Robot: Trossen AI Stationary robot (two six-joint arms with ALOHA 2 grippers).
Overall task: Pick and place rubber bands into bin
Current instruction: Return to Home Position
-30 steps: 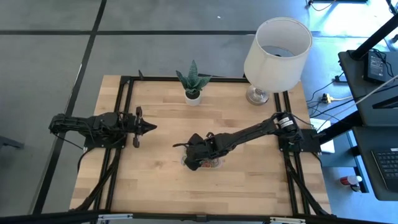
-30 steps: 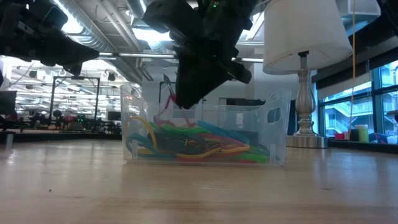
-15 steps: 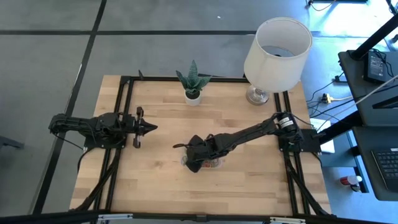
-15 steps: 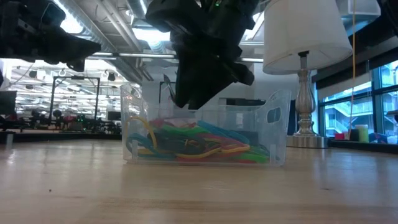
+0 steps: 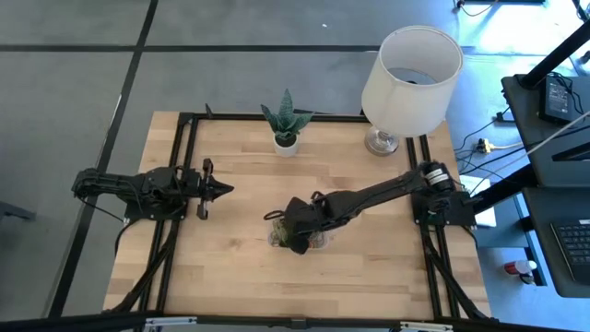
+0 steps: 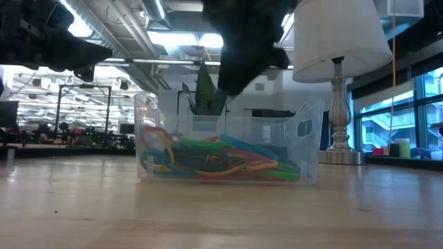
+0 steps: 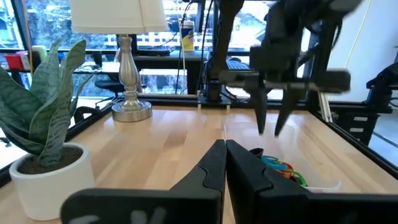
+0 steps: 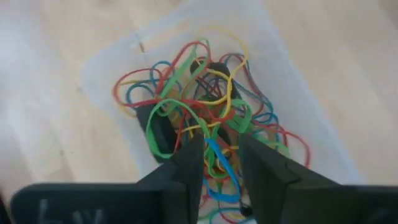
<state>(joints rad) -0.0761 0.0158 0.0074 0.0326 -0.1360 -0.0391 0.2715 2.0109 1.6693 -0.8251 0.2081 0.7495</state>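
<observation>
Rubber bands (image 8: 199, 106) tangled in many colours inside clear bin (image 6: 311, 159), near middle of table (image 5: 240, 267). Right gripper (image 8: 219, 143) just above them, jaws parted a little, empty, touching nothing. Left gripper (image 7: 225, 147) well apart, jaws pressed together, empty.

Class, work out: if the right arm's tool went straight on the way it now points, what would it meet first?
The rubber bands heaped in the bin, directly ahead of the right tool; how far off is unclear.
</observation>
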